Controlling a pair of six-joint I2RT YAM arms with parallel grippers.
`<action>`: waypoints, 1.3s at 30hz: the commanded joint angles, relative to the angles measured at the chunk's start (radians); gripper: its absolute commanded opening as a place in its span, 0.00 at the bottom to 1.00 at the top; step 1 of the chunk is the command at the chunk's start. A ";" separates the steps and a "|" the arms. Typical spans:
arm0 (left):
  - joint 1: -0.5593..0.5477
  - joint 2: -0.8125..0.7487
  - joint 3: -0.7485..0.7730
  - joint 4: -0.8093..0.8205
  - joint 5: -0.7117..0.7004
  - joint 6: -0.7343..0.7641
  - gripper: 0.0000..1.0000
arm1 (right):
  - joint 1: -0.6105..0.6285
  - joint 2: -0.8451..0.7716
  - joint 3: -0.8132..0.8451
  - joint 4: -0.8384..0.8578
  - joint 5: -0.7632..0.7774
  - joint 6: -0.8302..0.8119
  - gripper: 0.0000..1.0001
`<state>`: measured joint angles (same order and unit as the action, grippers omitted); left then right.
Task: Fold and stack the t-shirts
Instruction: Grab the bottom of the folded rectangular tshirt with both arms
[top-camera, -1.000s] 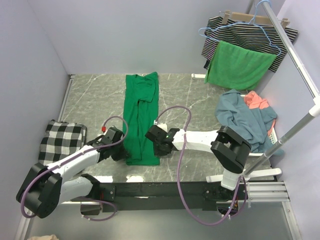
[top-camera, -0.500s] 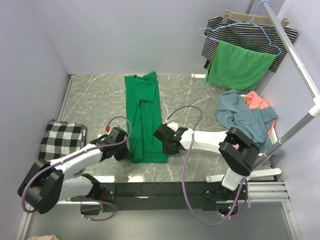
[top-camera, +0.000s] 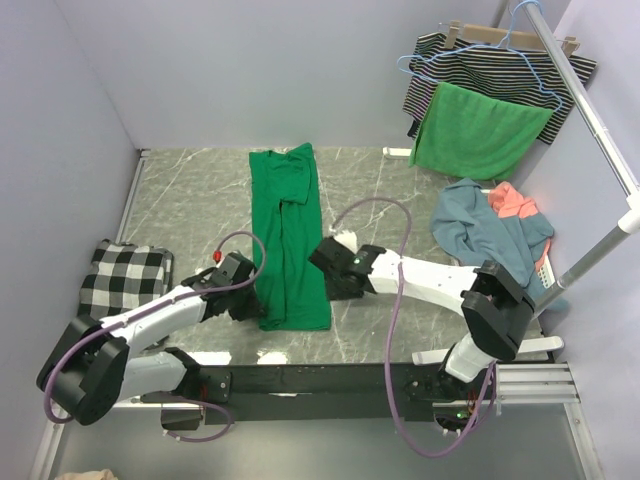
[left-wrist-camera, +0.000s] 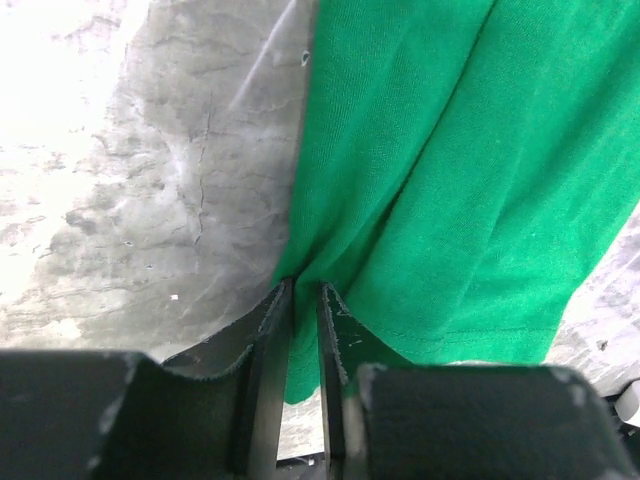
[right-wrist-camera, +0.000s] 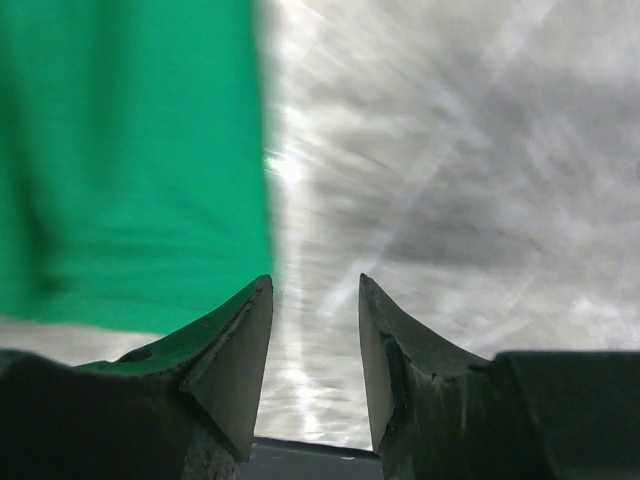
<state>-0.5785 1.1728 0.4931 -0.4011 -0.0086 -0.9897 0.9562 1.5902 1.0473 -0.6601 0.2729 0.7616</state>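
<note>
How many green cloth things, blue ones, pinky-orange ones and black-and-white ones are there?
Green: 2, the t-shirt and the hanging cloth
Blue: 1, the blue shirt
Coral: 1, the coral shirt
Black-and-white: 2, the striped top and the checked cloth
Total: 6

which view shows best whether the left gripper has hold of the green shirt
The left wrist view: the left gripper is letting go of the edge of the green t-shirt, its fingers slightly parted. The top view shows gripper and shirt meeting, but small. The right wrist view shows only shirt edge, no left gripper.
</note>
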 joint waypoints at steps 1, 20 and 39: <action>-0.003 -0.012 -0.013 -0.082 -0.056 0.013 0.22 | 0.032 0.055 0.164 0.020 0.012 -0.108 0.47; -0.001 -0.084 -0.027 -0.073 -0.053 -0.024 0.13 | 0.064 0.465 0.626 0.005 -0.109 -0.166 0.46; -0.001 -0.108 -0.039 -0.054 -0.048 -0.046 0.13 | 0.168 0.545 0.632 0.036 -0.207 -0.154 0.46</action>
<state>-0.5785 1.0866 0.4595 -0.4541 -0.0502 -1.0267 1.1095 2.1033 1.6367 -0.6235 0.0696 0.5976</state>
